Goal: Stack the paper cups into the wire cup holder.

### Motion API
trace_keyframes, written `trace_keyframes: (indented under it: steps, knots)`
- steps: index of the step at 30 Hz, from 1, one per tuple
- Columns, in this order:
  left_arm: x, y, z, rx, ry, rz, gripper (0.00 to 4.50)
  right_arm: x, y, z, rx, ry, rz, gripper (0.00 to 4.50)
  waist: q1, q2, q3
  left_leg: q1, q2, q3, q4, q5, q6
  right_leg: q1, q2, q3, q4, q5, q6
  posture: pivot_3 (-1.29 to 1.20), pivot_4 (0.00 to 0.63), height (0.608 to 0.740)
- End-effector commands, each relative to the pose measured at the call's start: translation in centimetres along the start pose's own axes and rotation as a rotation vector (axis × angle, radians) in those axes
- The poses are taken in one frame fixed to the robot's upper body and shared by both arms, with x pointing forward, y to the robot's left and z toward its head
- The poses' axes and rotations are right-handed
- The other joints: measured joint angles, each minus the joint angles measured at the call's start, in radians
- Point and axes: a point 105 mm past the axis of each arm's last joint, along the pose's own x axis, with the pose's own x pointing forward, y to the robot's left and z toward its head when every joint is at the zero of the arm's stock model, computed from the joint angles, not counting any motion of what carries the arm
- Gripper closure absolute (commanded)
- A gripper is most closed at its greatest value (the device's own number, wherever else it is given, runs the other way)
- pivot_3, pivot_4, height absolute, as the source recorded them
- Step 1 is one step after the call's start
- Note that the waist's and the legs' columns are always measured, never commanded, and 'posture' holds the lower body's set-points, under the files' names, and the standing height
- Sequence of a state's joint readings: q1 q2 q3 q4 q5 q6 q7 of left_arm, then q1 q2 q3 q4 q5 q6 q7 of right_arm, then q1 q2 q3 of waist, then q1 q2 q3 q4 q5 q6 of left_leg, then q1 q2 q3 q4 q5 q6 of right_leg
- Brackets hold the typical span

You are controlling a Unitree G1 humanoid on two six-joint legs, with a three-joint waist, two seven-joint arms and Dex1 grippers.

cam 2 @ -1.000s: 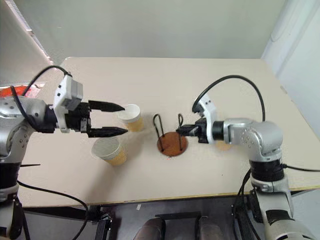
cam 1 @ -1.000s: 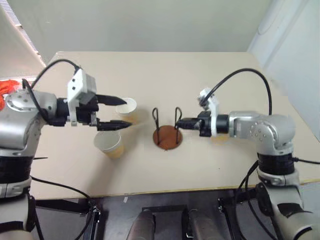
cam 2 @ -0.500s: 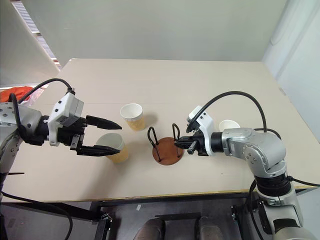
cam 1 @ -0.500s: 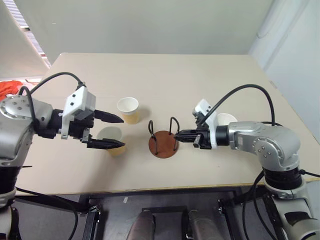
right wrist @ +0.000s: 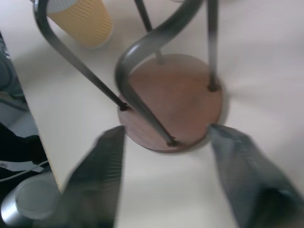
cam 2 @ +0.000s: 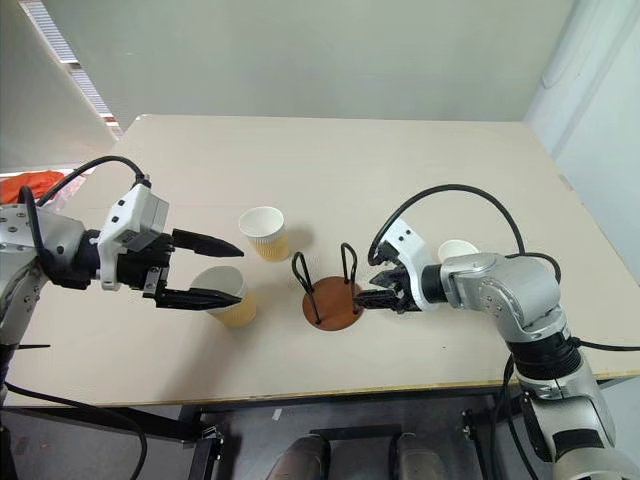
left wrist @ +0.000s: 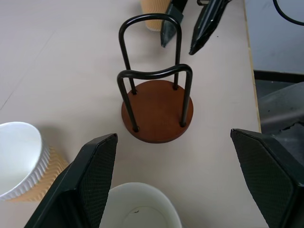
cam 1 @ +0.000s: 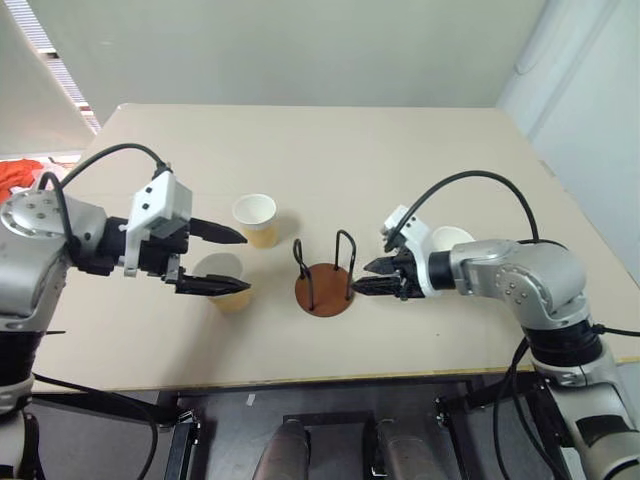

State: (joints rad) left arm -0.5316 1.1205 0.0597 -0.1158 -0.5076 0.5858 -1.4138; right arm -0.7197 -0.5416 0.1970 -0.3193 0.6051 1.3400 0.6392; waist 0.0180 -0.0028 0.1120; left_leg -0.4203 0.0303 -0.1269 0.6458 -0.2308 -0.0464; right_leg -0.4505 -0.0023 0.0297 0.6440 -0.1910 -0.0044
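Straddling a paper cup [cam 1: 222,277] with left pincer [cam 1: 232,260], holder [cam 1: 324,279] beside right pincer [cam 1: 366,277]

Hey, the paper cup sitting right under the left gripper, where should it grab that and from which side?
Probably around the ribbed tan wall just below the white rim. The nearest paper cup stands upright, mouth open upward. The left gripper hangs above it with fingers spread, so lowering until a finger sits either side of the wall and then squeezing looks simplest.
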Motion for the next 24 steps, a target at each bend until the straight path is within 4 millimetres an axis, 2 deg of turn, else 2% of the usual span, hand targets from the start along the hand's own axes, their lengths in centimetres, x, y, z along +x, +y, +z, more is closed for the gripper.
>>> trace_keyframes:
  steps: [1,2,5,8,10,15,17,19,24]
  knots:
    - [-1.3,1.0,1.3,0.078,-0.005,0.057,0.29,-1.9,0.1,1.3,-0.092,-0.009,-0.014,0.19,0.003,0.0,0.0,0.0,0.0,0.0,0.0,0.0,0.0,0.0,0.0,0.0,0.0,0.0,0.0,0.0,0.15,0.74]
    - [-1.9,1.5,2.0,0.093,-0.032,0.083,0.29,-2.8,0.0,1.7,-0.133,-0.008,-0.026,0.03,0.004,0.0,0.0,-0.001,0.0,0.0,0.0,0.0,0.0,0.0,0.0,0.0,0.0,0.0,0.0,0.0,0.15,0.74]
    - [-3.1,1.9,4.5,0.14,-0.125,0.086,0.29,-6.0,-0.6,3.3,-0.28,-0.004,-0.109,0.03,0.01,0.0,0.0,-0.004,0.0,0.0,0.0,-0.001,0.0,-0.002,0.0,0.0,-0.001,0.0,0.0,0.0,0.15,0.74]
    - [-2.6,1.0,6.5,0.182,-0.194,0.007,0.29,-9.5,-0.5,5.7,-0.413,-0.016,-0.19,0.03,0.009,0.0,0.0,-0.005,0.0,0.0,0.0,-0.001,0.0,-0.003,-0.001,0.0,-0.002,0.0,0.0,0.0,0.15,0.74]
    - [-1.7,0.8,6.8,0.205,-0.19,-0.024,0.29,-10.7,-1.4,5.2,-0.446,0.037,-0.246,0.03,0.009,-0.001,0.0,-0.005,0.0,0.0,-0.001,-0.002,0.001,-0.002,-0.001,0.0,-0.003,0.0,0.001,0.0,0.15,0.74]
    - [-0.3,1.1,7.4,0.239,-0.206,-0.045,0.29,-10.8,-5.5,0.8,-0.393,0.192,-0.363,0.03,0.013,-0.003,-0.001,-0.002,0.0,0.0,0.001,-0.004,0.001,0.001,-0.001,0.0,-0.002,-0.002,0.006,0.0,0.15,0.74]
    - [-0.2,1.1,7.5,0.242,-0.204,-0.052,0.29,-10.6,-6.4,-0.6,-0.38,0.236,-0.377,0.03,0.01,-0.002,0.0,-0.002,0.0,0.0,0.002,-0.004,0.002,0.001,-0.001,0.0,-0.002,0.003,0.015,0.0,0.15,0.74]
    - [-0.3,1.3,7.2,0.238,-0.19,-0.043,0.29,-10.3,-6.9,-1.5,-0.375,0.26,-0.375,0.03,0.006,-0.002,0.0,-0.002,0.0,0.001,0.002,-0.004,0.002,0.001,-0.001,0.001,-0.001,0.004,0.016,0.0,0.15,0.74]
    - [-0.5,1.3,6.6,0.23,-0.17,-0.031,0.29,-9.1,-7.4,-2.4,-0.379,0.271,-0.346,0.03,0.002,-0.002,0.0,-0.001,0.001,0.001,0.001,-0.003,0.003,0.001,0.0,0.001,-0.001,0.004,0.016,0.0,0.15,0.74]
